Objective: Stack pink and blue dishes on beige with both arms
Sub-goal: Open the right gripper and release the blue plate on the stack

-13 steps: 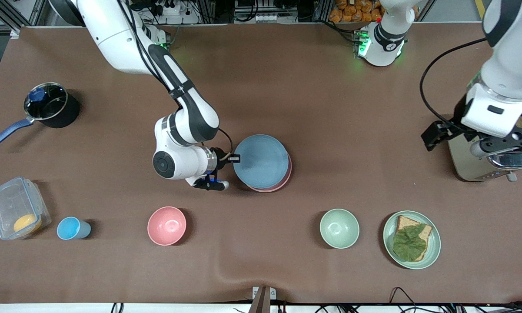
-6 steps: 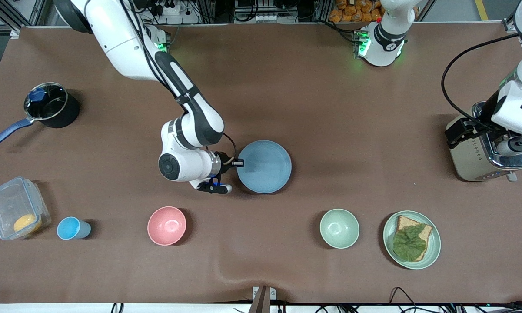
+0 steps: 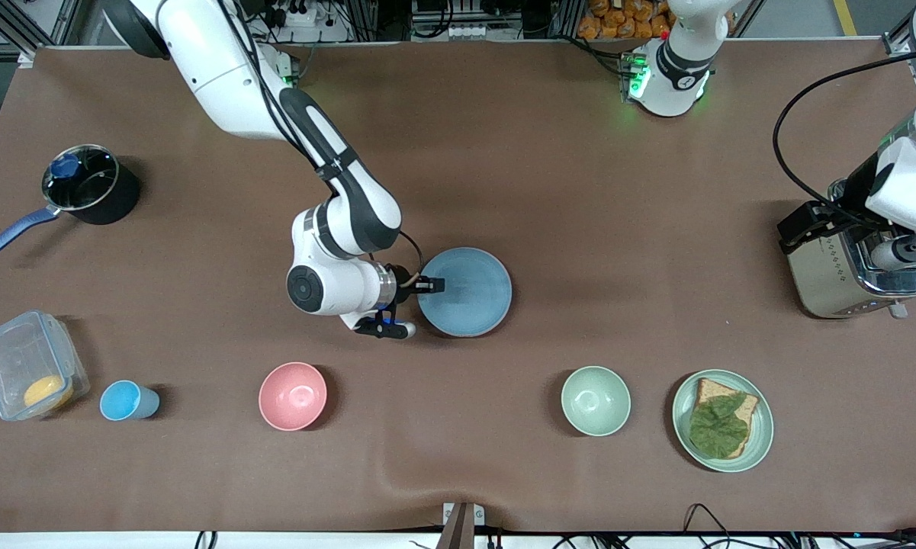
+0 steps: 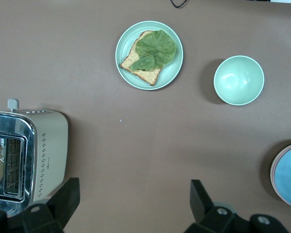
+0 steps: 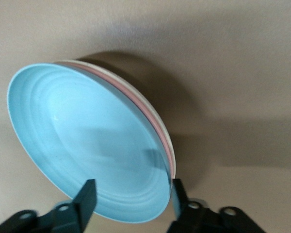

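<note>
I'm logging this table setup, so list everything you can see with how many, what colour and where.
Blue plate: 1, light blue, top of stack mid-table.
Pink plate: 1, pale pink, under the blue plate.
Beige plate: 1, cream, bottom of stack.
Pink bowl: 1, pink, nearer the camera than the stack.
Green bowl: 1, pale green, beside the green plate.
Green plate: 1, pale green, holds toast with a leaf.
Blue cup: 1, beside the container.
Container: 1, clear, something orange inside.
Pot: 1, black, blue handle.
Toaster: 1, silver, left arm's end.
Right gripper: at the stack's rim, fingers straddling the blue plate.
Left gripper: open, over the table beside the toaster.
</note>
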{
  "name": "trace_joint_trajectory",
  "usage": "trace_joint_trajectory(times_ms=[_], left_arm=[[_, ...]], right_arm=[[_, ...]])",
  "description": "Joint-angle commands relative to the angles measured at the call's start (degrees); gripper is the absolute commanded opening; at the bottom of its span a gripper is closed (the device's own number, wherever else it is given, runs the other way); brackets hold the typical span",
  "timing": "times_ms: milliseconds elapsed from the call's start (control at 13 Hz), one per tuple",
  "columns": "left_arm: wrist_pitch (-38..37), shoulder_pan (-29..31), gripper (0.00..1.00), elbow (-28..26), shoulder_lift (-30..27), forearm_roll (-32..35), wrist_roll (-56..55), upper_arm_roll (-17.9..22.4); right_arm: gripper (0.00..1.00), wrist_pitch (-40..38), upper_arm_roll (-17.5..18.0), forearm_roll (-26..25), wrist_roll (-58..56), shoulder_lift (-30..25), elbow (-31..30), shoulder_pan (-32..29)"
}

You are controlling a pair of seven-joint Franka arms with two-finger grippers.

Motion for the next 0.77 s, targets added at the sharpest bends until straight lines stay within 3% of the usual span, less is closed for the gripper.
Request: trace_joint_trajectory(times_ms=[0, 308, 615, 692], left_arm=[[-1.06, 1.31, 1.00, 0.09, -1.20, -2.05, 3.16, -0.44], [-0.97, 1.84, 1.00, 0.09, -1.11, -3.10, 3.25, -0.44], [-0.97, 1.84, 1.00, 1.66, -1.20, -3.54, 4.04, -0.44], [-0.97, 1.84, 1.00, 2.45, -1.20, -3.63, 4.30, -0.44]], right_arm=[[1.00, -0.83, -0.38, 0.61, -0.56, -0.27, 1.06, -1.33], [1.00, -10.92, -0.64, -0.18, -0.56, -3.34, 1.15, -7.21], [1.00, -14.62, -0.64, -6.85, -0.47, -6.60, 1.07, -11.61], [1.00, -16.37, -0.64, -10.70, -0.47, -7.21, 1.15, -13.10]])
